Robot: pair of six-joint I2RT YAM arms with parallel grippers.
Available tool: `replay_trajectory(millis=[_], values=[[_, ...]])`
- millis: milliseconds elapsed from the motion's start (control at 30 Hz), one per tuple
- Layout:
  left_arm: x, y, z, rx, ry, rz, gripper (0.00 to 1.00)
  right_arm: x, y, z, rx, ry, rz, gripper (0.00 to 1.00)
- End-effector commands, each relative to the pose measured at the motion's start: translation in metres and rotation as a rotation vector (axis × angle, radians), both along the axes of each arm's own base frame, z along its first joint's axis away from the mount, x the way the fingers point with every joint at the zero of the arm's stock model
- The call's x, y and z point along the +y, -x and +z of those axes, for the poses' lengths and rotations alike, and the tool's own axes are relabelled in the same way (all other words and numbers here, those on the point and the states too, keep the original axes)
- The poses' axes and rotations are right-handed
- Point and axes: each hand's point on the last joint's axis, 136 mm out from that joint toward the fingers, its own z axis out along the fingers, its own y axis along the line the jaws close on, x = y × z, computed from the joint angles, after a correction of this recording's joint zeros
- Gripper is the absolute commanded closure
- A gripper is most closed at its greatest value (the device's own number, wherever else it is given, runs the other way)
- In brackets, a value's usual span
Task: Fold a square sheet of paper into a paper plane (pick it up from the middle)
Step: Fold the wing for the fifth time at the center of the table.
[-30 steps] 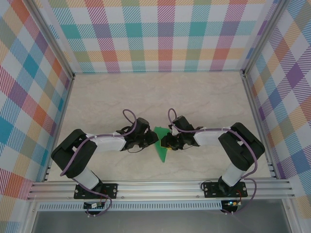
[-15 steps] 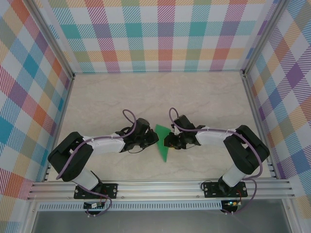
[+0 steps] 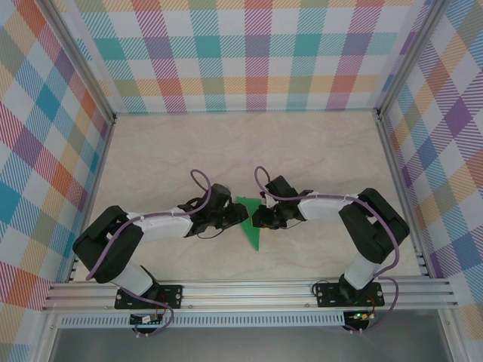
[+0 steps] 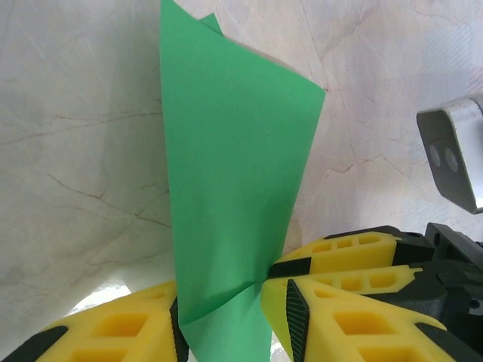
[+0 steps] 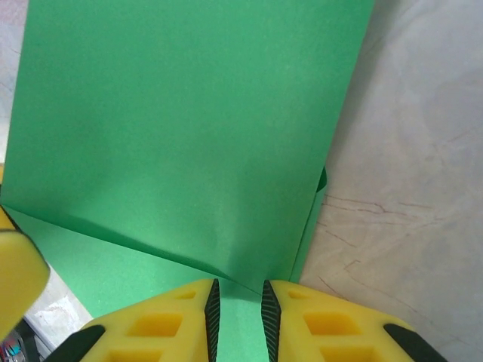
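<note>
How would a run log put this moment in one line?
stage: mid-fold | bright-green folded paper sheet: between the two claws | left claw: open around it | right claw: part open at its edge

folded paper between left pincer and right pincer, on table
</note>
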Motion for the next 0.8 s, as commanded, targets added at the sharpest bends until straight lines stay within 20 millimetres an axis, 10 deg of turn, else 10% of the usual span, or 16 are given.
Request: replay_trajectory(millis=[0,400,767], values=[[-0.006,-0.007,0.004,-0.01,0.032,-0.047,0.6,-0.009,0.005,-0.017,0.013,0.07,0.039,0.74],[-0.011,-0.017,-0.006,0.029,0.06,-0.113,0.75,-0.009,0.002,-0.013,0.004,0.069,0.054,0.74],[0.005,-0.013,0.0,0.029,0.022,-0.059,0.96,-0.021,0.0,0.038,-0.175,0.086,0.018,0.57]])
